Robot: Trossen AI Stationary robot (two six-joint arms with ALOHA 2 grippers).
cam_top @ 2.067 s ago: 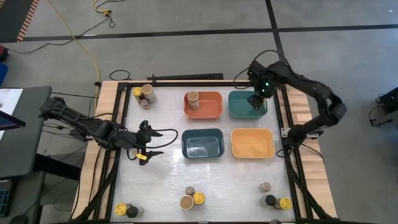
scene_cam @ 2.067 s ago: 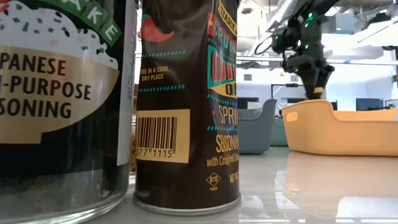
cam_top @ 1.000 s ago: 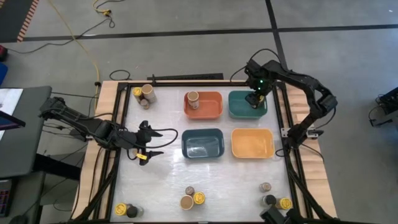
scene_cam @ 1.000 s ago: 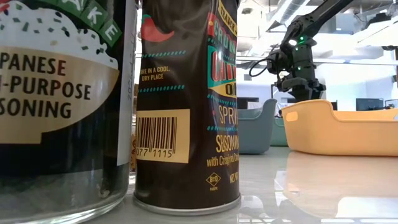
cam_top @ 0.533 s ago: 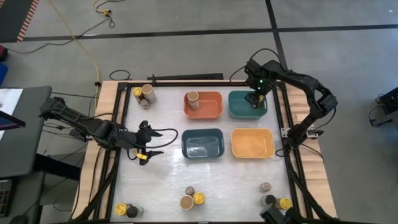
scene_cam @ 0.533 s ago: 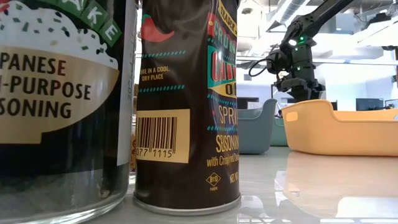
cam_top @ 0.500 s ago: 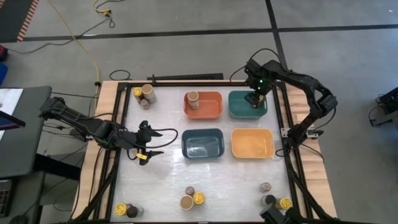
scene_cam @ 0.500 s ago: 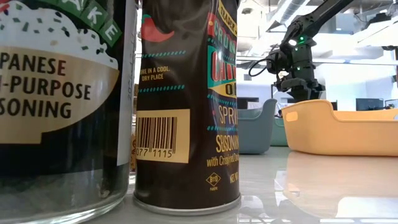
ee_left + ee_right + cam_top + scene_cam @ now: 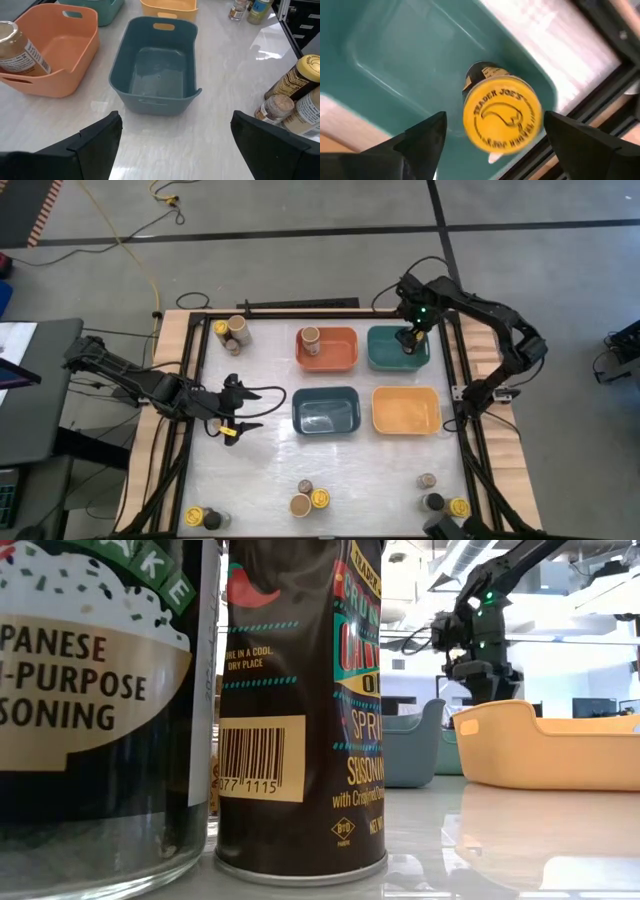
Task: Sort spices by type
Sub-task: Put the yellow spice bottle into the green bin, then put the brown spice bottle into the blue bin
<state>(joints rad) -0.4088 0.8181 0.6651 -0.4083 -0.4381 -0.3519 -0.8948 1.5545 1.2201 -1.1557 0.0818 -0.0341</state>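
Observation:
My right gripper (image 9: 495,132) hangs open over the teal bin (image 9: 398,348) at the far right, pointing down. A yellow-lidded spice jar (image 9: 502,120) stands upright in that bin between the fingers, which stand clear of it on either side. My left gripper (image 9: 240,416) waits open at the table's left, facing the blue bin (image 9: 157,70). A tan-lidded jar (image 9: 310,336) stands in the orange bin (image 9: 327,348). Other spice jars stand at the far left (image 9: 232,332) and along the near edge (image 9: 310,499), (image 9: 205,518), (image 9: 440,498).
The yellow bin (image 9: 406,410) sits in front of the teal one, beside the blue bin (image 9: 326,411). Two tall jars (image 9: 100,700), (image 9: 300,700) stand right in front of the low camera. A black frame rail (image 9: 452,360) runs along the table's right edge by my right arm.
My right gripper has come down slightly over the teal bin.

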